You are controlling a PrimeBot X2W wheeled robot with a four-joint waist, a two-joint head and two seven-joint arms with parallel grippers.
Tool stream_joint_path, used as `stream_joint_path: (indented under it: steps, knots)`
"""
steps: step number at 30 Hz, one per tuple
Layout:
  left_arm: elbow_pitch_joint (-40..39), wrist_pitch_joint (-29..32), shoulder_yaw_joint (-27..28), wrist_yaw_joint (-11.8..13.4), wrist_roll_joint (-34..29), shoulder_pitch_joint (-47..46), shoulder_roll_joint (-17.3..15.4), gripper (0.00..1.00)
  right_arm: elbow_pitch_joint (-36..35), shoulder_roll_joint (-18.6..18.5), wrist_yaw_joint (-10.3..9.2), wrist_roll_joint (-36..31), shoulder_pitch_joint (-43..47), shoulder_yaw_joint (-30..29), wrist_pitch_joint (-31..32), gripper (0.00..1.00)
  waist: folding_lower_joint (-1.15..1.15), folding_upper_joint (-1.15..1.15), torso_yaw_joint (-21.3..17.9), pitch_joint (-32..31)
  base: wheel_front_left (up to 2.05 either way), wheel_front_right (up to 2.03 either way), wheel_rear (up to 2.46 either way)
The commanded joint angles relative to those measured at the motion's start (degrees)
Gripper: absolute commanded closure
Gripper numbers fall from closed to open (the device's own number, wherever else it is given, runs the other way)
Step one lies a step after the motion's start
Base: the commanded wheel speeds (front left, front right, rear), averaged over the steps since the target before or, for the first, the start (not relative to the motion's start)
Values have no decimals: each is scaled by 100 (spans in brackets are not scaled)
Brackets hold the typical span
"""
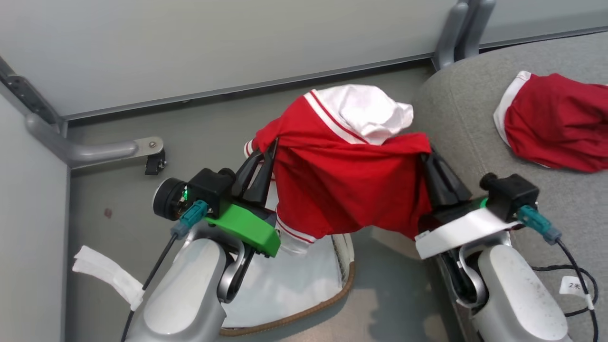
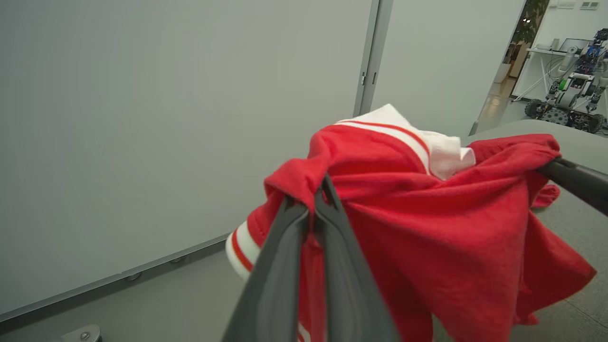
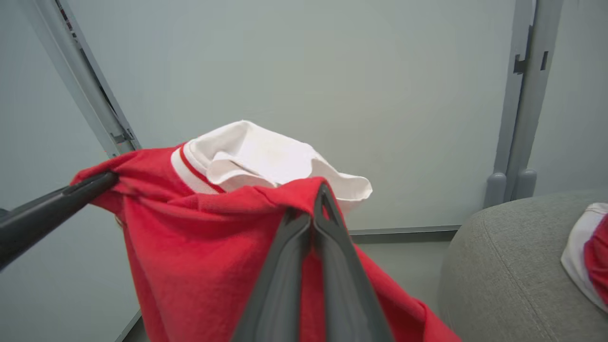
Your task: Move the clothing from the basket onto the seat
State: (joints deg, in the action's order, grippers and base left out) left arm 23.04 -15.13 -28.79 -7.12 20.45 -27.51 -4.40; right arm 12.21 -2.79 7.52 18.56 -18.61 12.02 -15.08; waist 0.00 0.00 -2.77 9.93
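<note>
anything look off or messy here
Nothing spilled or broken. The red white-trimmed basketball garment hangs bunched between the left pincer and right pincer, its white part puffing up on top; a small reddish spot marks the grey floor.

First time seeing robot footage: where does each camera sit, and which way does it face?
Head view: on the head, looking down; left end effector and right end effector stretch the red garment above the basket.
Left wrist view: along its shut fingers, toward the wall.
Right wrist view: likewise, seat at right.
All share the red garment.

Grey floor (image 1: 123, 199) carries the basket (image 1: 304, 311); the seat (image 1: 465, 118) carries a red garment (image 1: 555, 123).
</note>
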Motion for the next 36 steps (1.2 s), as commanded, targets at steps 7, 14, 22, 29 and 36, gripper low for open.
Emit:
stream_joint_path:
  steps: [7, 14, 22, 29, 36]
  knots:
    - [190, 1, 326, -36, -308, 234, -225, 0, -746, -22, -6, 209, -130, -525, -14, 100, 0, 0, -1036, 287, 0, 0, 0]
    - [147, 1, 467, -45, -425, 337, -314, 0, -1101, -17, -6, 358, -173, -812, -13, 100, 0, 0, -2062, 532, 0, 0, 0]
    - [132, 1, 213, -47, -393, 258, -362, 0, -1468, -21, -6, 459, -37, -1188, -13, 100, 0, 0, -2737, 741, 0, 0, 0]
    - [246, 1, -277, -47, -214, -14, -416, 0, -1874, -16, -6, 136, -238, -1671, -13, 100, 0, 0, -2814, 922, 0, 0, 0]
    - [251, 1, -512, -43, -112, -174, -576, 0, -2228, -16, -6, -684, -1171, -1967, -13, 100, 0, 0, -2844, 1196, 0, 0, 0]
